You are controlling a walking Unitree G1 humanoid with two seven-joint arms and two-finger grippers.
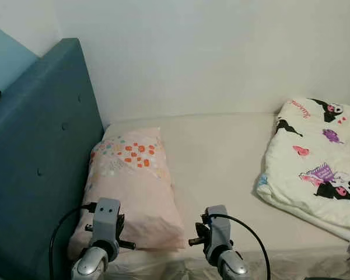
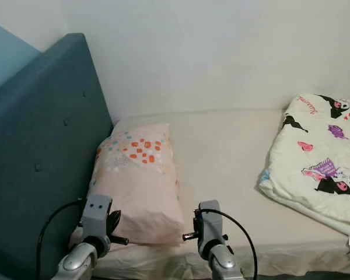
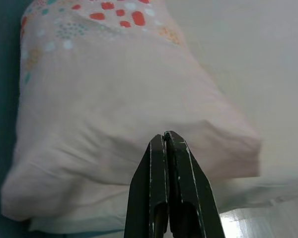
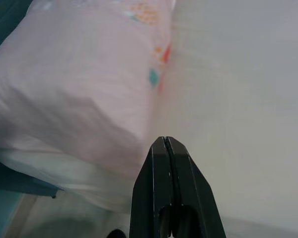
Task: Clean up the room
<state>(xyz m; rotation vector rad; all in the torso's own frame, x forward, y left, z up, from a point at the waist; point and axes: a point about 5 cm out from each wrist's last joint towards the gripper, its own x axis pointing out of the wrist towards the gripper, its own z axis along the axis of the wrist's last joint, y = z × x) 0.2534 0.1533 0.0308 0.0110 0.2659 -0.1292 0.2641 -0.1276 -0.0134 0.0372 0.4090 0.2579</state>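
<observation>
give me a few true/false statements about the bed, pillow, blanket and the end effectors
1. The pink pillow lies against the blue headboard. True.
2. The cartoon-print blanket is spread flat over the pillow. False: it lies folded at the other end of the mattress, apart from the pillow.
3. The left end effector has its fingers shut, holding nothing. True.
4. The right end effector grips the pillow's corner. False: it is shut on nothing, near the pillow's edge, over the mattress.
5. The wall behind the bed is blue. False: the wall is white.
</observation>
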